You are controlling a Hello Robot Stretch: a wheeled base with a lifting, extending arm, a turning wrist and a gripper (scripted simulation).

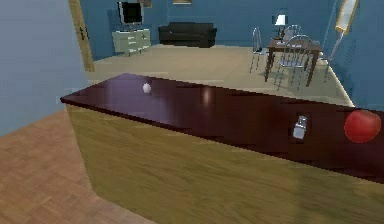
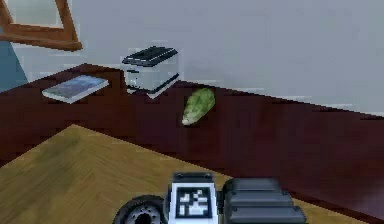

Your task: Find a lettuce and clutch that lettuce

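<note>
- Lying mid-frame on the counter (image 2: 300, 130) in your arm side view: the lettuce (image 2: 198, 106), right of a toaster (image 2: 152, 70).
- Your claw (image 2: 143, 212) sits at the bottom edge; you cannot tell its state.

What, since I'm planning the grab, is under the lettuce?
The lettuce lies on the dark reddish countertop, with bare top around it. The spot directly beneath is covered by the lettuce itself.

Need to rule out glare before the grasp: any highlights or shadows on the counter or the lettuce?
Forward view: a pale sheen streaks the glossy countertop near its middle. Arm side view: the lettuce is evenly lit, with no highlight on it or on the countertop beside it.
</note>
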